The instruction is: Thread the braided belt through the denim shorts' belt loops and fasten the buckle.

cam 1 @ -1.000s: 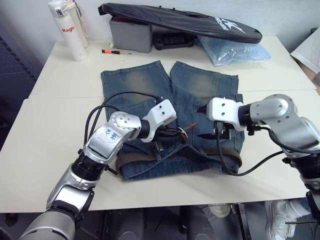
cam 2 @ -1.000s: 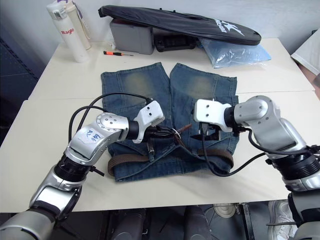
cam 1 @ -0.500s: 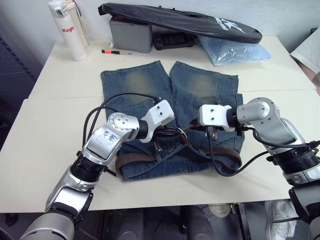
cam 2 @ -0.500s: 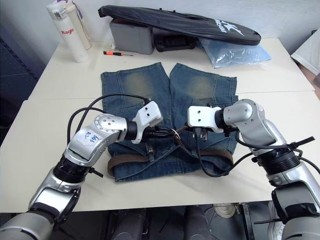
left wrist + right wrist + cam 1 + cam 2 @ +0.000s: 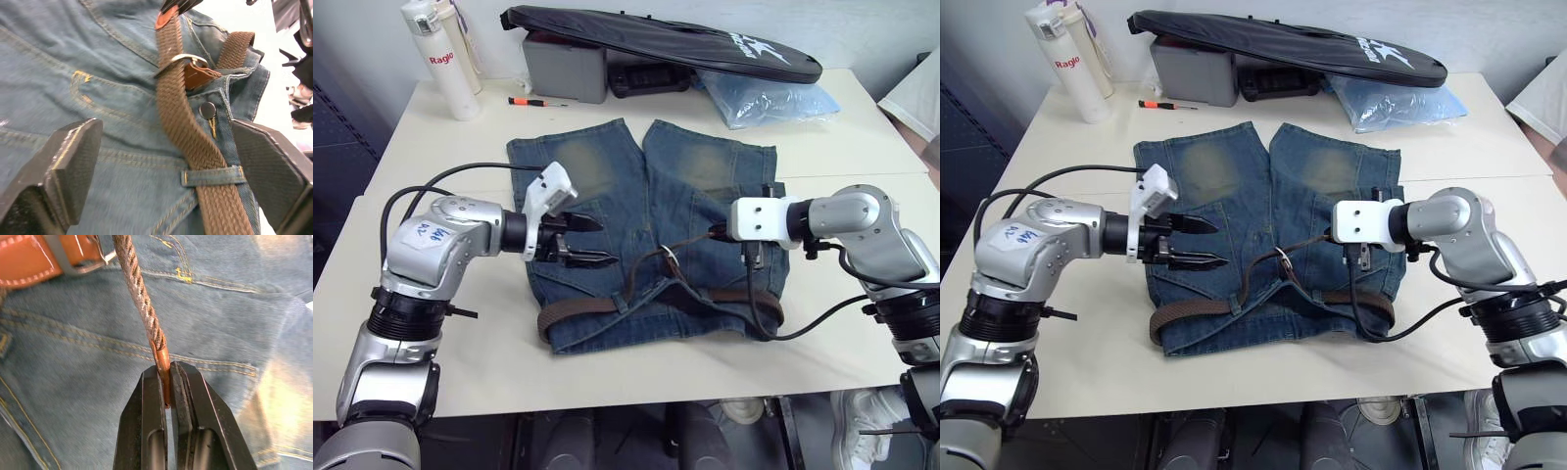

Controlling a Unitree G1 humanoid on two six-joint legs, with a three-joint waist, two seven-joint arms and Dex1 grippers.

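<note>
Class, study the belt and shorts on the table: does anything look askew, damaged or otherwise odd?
One oddity: past the buckle the braided belt does not lie flat on the denim shorts; it arches up in a loose loop, its tan tip pinched in the right gripper. No damage or spill shows.

The left claw (image 5: 1193, 244) has let go of the buckle (image 5: 1283, 260) and pulled back, well apart from it, fingers spread. The right claw (image 5: 167, 382) has closed on the belt (image 5: 607, 309) tip and drawn it away from the buckle.
</note>
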